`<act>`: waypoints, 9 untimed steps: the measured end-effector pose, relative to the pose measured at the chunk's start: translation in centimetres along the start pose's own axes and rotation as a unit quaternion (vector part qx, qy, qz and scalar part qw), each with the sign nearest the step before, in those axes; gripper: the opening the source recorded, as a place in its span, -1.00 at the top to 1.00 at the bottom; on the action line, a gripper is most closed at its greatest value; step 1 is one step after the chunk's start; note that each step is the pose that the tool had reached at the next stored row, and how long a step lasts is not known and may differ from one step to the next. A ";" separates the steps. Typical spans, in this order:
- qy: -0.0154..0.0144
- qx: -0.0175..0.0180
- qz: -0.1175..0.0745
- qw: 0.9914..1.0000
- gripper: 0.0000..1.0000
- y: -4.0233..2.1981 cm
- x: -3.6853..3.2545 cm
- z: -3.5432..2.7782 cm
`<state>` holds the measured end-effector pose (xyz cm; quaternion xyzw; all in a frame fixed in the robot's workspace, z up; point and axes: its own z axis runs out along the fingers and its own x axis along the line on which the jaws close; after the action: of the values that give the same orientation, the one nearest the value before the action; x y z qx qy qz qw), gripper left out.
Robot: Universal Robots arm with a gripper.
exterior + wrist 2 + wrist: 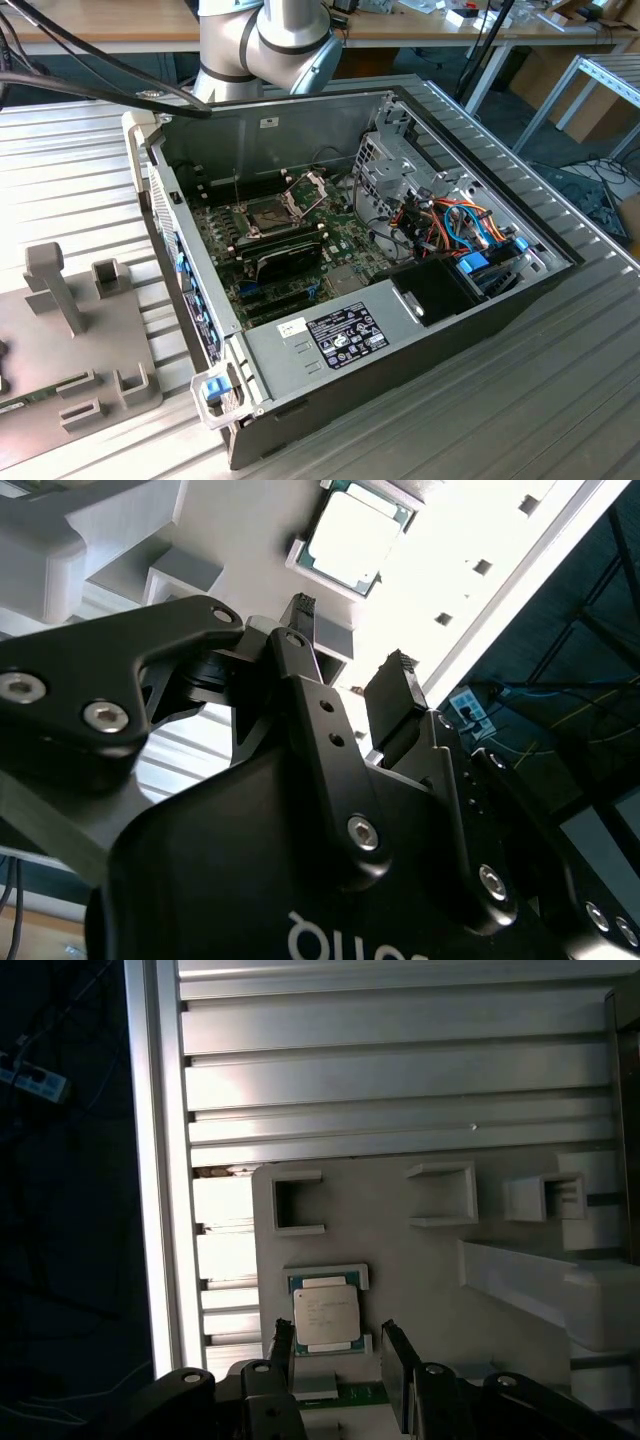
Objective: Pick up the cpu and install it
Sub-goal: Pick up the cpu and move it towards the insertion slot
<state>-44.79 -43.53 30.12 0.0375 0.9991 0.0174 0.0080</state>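
Note:
The cpu (326,1318) is a small square chip with a silver-grey top. It lies in a shallow nest on a light grey fixture plate (400,1260), and in the second wrist view the cpu (355,540) lies past the fingertips. My gripper (338,1345) hovers over it, open, with one black finger on each side and nothing between them. The second wrist view has the gripper (350,640) apart from the chip. In the exterior view the socket (272,215) on the green motherboard (340,250) has its metal frame (308,188) hinged up.
The open computer case (330,340) lies on the ribbed metal table (560,400), with a drive cage and cables at the exterior view's right. The fixture plate (60,340) with raised holders sits at the exterior view's left. The table's edge rail (165,1160) runs close beside the plate.

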 end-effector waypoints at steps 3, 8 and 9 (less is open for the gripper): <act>0.000 0.001 0.000 1.000 0.04 0.00 0.00 0.12; 0.000 0.001 0.000 1.000 0.04 -0.01 0.00 0.24; 0.000 0.001 0.000 1.000 0.04 -0.01 0.00 0.30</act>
<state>-44.79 -43.53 29.82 0.0375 0.9991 0.0168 0.0081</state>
